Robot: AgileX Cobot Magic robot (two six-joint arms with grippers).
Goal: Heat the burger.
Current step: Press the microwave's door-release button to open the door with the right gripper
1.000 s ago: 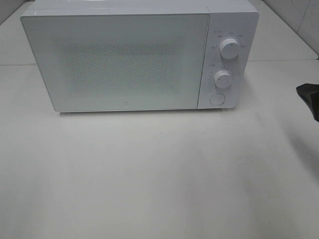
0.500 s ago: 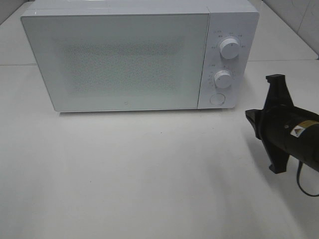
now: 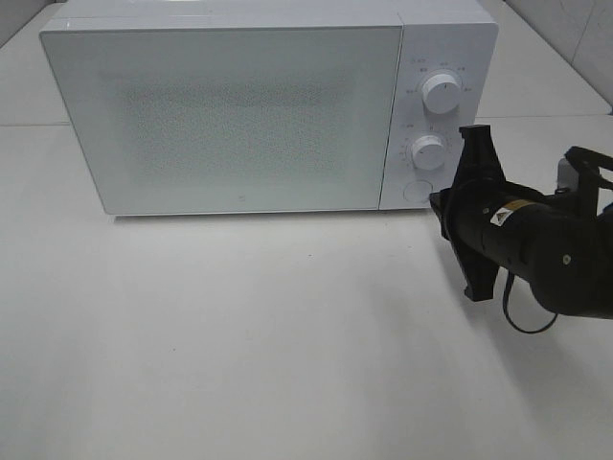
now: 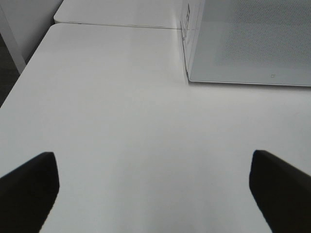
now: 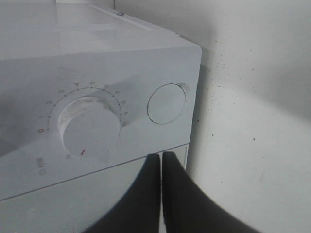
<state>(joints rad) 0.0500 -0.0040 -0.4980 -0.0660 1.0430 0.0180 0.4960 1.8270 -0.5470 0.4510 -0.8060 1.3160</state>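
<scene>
**Right gripper lined up at microwave's door button**

We have the right gripper (image 5: 161, 160) w/ fingers pressed together, holding nothing, tip just in front of the microwave (image 3: 239, 105), close to its round button (image 5: 166, 103) and near the lower dial (image 5: 87, 128); step in hand, we judge: press that button to pop the door; centre the tip on it, push straight in, don't nudge the dial.

Left gripper (image 4: 153, 162) spread wide, empty, over the table (image 3: 287, 335) off the microwave's front-left corner; it may sit in the door's swing.

Burger not visible in any view; door shut, mesh window too opaque to tell what's inside.
</scene>
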